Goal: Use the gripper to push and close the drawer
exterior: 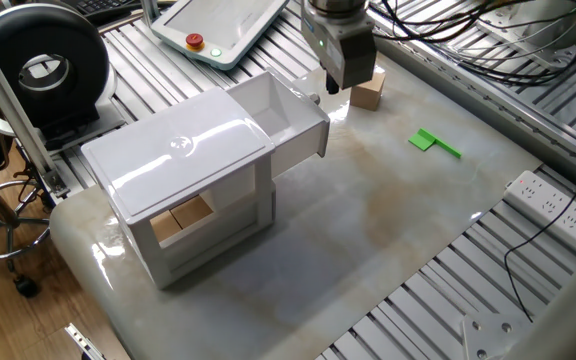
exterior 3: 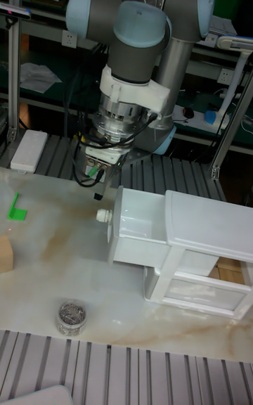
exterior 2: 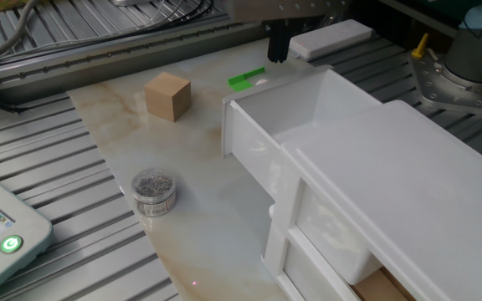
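Note:
The drawer [exterior: 290, 118] is a white tray pulled well out of its white cabinet [exterior: 173, 150], with a small knob [exterior 3: 104, 216] on its front panel [exterior 2: 253, 159]. In the other fixed view the drawer [exterior 2: 304, 113] is empty. My gripper [exterior: 332, 88] hangs just beyond the front panel, above table level and apart from it. In the tall fixed view the gripper [exterior 3: 97, 195] is slightly above and to the left of the knob. Its dark fingers [exterior 2: 277, 48] look pressed together with nothing between them.
A wooden block [exterior: 370, 92] stands right behind the gripper. A green piece [exterior: 434, 143] lies farther right on the marble tabletop. A small round tin [exterior 2: 154, 192] sits in front of the drawer. Wooden blocks [exterior: 190, 215] fill the cabinet's lower shelf. A power strip [exterior: 548, 198] lies at the right edge.

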Tool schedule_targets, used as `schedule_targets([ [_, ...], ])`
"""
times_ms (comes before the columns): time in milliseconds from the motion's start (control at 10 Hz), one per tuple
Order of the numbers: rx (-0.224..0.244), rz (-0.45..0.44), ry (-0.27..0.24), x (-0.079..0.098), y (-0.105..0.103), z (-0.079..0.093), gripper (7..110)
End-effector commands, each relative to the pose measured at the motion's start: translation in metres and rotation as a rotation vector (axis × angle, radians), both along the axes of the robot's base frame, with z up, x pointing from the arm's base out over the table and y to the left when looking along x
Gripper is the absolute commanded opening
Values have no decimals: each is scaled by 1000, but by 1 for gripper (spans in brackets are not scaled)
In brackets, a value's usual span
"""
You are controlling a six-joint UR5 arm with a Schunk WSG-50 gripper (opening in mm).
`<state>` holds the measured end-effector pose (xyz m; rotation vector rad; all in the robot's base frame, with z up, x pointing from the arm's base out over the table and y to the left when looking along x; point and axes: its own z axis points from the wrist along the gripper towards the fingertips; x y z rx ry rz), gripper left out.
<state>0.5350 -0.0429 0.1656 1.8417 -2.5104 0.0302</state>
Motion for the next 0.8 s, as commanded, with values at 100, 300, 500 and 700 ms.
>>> schedule_targets([
  [100,13,-10,-27,6,6,-11,7],
  [300,2,-6,-40,7,2,-15,7],
  [500,2,-8,-44,6,-1,-16,7],
  [700,22,-16,-41,4,4,-16,7],
])
